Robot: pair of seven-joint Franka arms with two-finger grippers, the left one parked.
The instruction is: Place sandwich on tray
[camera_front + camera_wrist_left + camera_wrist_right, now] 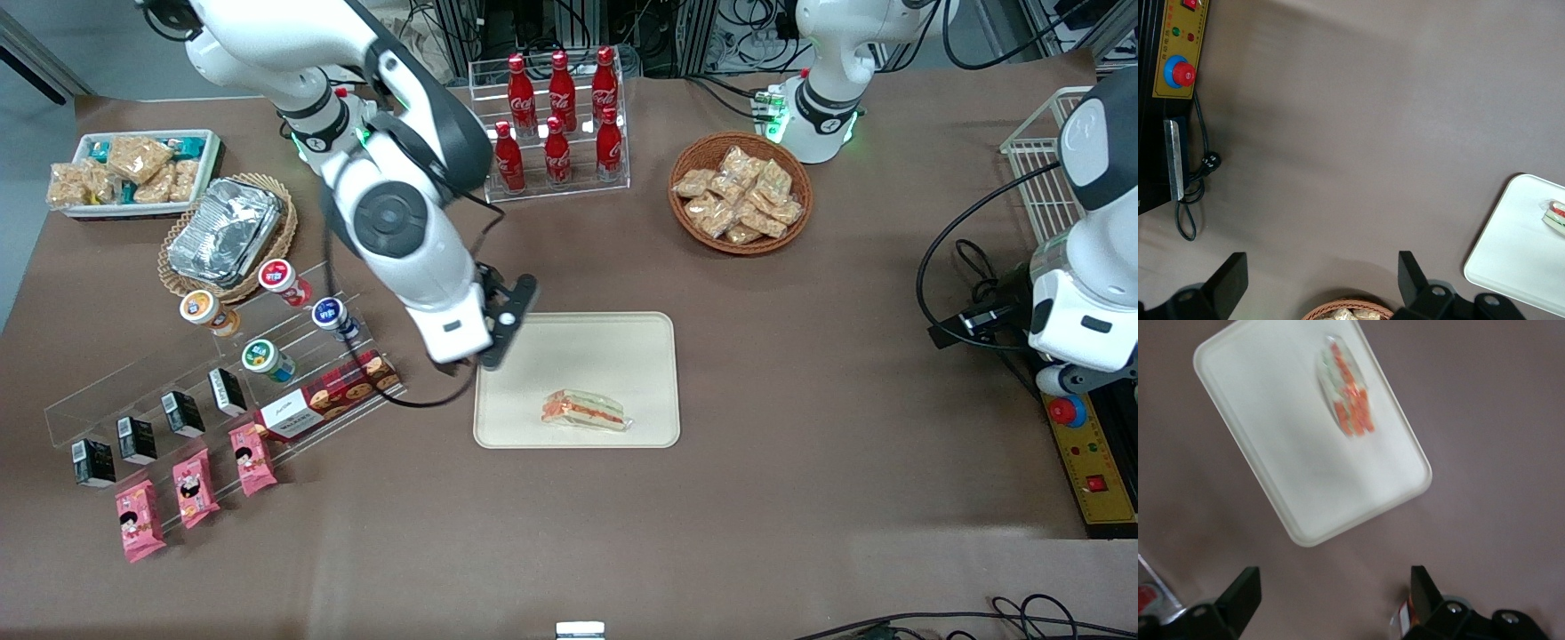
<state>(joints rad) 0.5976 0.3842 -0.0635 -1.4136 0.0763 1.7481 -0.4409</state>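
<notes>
The triangular wedge sandwich in clear plastic wrap (586, 410), pale bread with red-orange and green filling along its edge, lies flat on the large cream-beige rectangular tray with rounded corners (613, 347), in the half of the tray nearer the front camera, with nothing touching it. The tray rests on the brown table (800, 462), near its middle. The right arm's gripper (1335, 595) hangs in the air above the table just beside the tray's edge toward the working arm's end, clear of both tray and sandwich; its two black fingers (1241, 590) stand spread wide apart and hold nothing. The wrist view looks down past those fingers onto the tray (1285, 447), with the sandwich (1346, 393) showing its orange filling. From the parked arm's wrist, a corner of the tray (1511, 253) and a sliver of the sandwich (1556, 217) show. Toward the working arm's end of the table sits a clear acrylic stepped rack (222, 373) carrying small lidded cups and black cartons, with three pink snack packets (191, 489) on the rack's front step. Farther from the front camera than the tray stand red cola bottles in a clear rack (556, 116), and beside them a round wicker basket of golden-brown snack bags (741, 192).
</notes>
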